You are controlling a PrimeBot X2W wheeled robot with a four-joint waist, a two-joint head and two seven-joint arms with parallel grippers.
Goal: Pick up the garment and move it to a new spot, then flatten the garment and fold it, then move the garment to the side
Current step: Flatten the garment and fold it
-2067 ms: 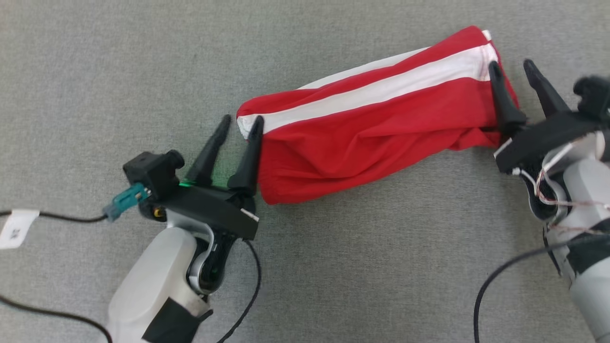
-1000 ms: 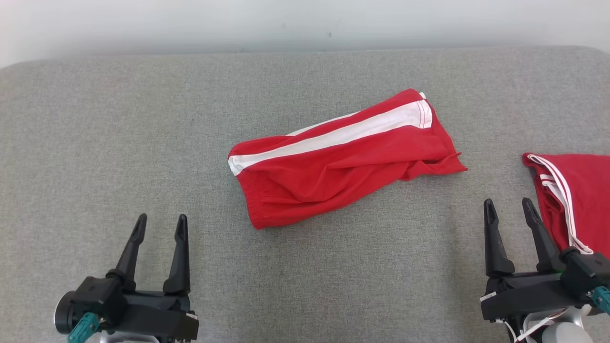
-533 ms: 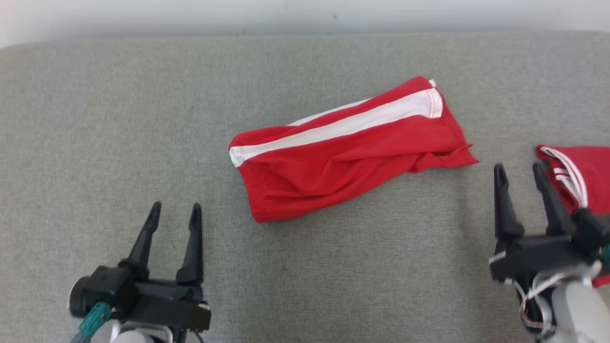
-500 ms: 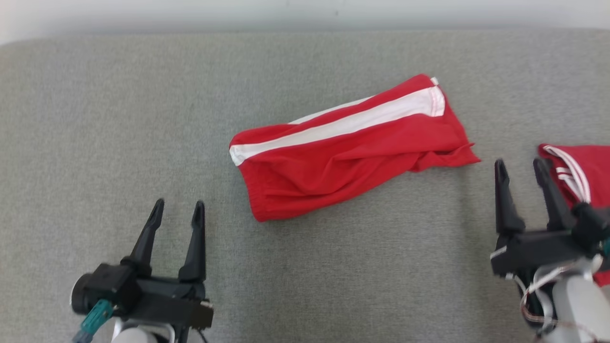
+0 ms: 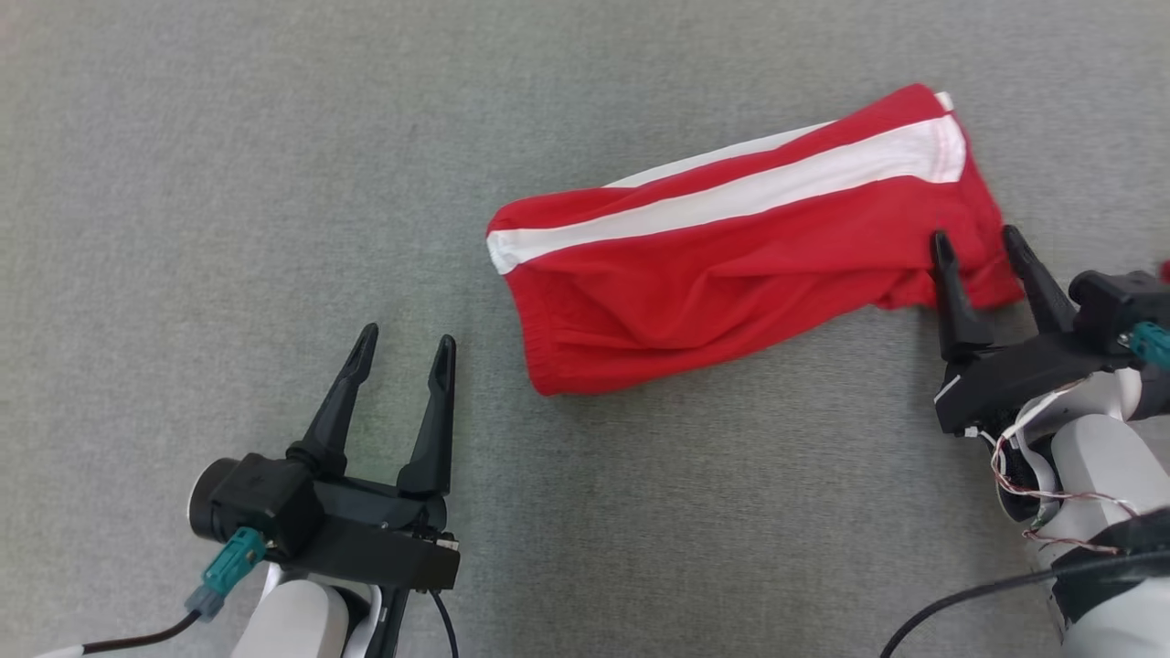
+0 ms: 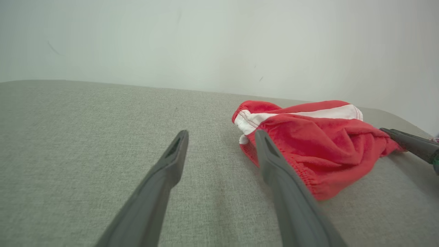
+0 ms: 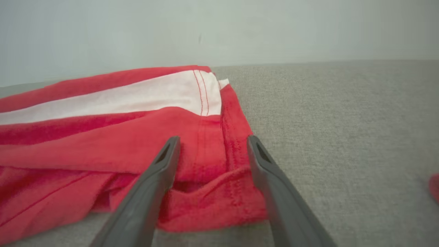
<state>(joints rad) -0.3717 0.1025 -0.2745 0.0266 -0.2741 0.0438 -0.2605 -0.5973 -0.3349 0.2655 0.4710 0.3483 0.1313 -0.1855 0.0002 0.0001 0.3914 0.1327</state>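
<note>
- Head view: both tools are spread wide, nothing held. The right gripper (image 5: 976, 237) has its tips over the corner of the garment (image 5: 731, 265). The left gripper (image 5: 407, 335) sits short of it, with the waistband end ahead and to its right.
- Left wrist view: the garment (image 6: 319, 144) lies past the right-hand finger. The left arm likely needs to shift right, then pinch all layers.
- Right wrist view: the hem fold sits between the fingers (image 7: 164, 161). Best to go low and catch both layers.
- No container involved; the garment lies directly on the grey surface (image 5: 228, 183).

Garment (image 5: 731, 265) = soft matt red cloth w/ white stripe, grey surface (image 5: 228, 183) = matt coarse-weave fabric, left gripper (image 5: 408, 333) fingers (image 5: 433, 411) = dark matt plastic-looking.
</note>
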